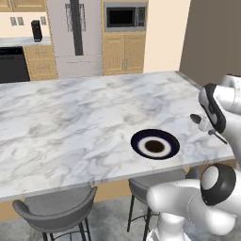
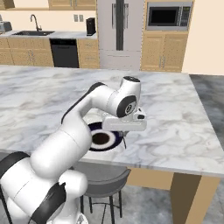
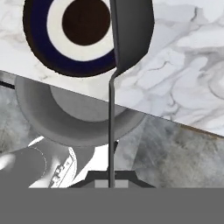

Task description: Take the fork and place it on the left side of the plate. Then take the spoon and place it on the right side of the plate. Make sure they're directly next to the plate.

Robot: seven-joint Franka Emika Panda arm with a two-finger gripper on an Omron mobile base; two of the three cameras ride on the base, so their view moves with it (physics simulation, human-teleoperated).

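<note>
Big marble island worktop (image 1: 70, 122), white with grey swirls. Round plate (image 1: 155, 143) lies flat on it, close to near edge, toward right end. Plate has dark rim, pale ring, dark middle. Two grey stools (image 1: 56, 212) under near edge.

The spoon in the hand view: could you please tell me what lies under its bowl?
Under the spoon lie the plate rim and marble counter. The bowl covers part of the rim.
</note>
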